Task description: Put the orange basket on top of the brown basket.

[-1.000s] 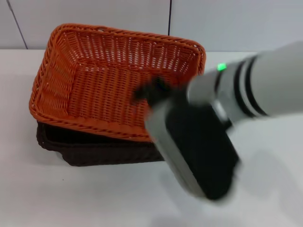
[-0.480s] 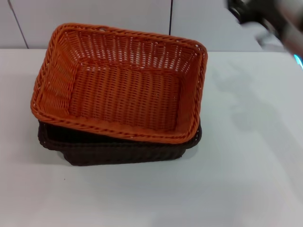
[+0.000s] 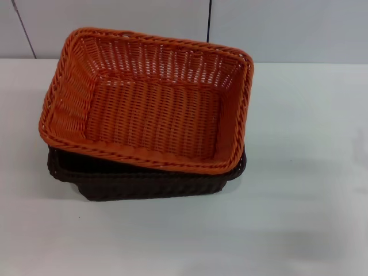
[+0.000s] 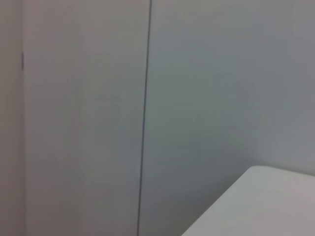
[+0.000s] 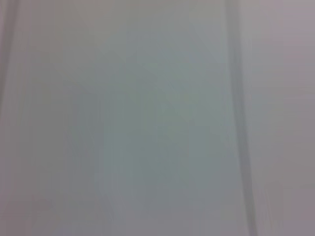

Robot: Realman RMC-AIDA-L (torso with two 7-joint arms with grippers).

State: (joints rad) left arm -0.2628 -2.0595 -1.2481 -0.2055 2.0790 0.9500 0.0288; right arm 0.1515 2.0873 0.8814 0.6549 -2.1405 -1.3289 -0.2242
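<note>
R arm gone; orange basket [image 3: 150, 100] atop brown basket [image 3: 149, 181].

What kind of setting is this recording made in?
Probably a lab or test bench: a bare white table, plain pale wall panels behind it, and only the orange basket stacked on the brown basket.

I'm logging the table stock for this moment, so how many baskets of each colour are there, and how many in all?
Orange basket: 1, resting on top of the brown one
Brown basket: 1, standing on the white table
Total: 2 baskets

Neither gripper shows in any view.
</note>
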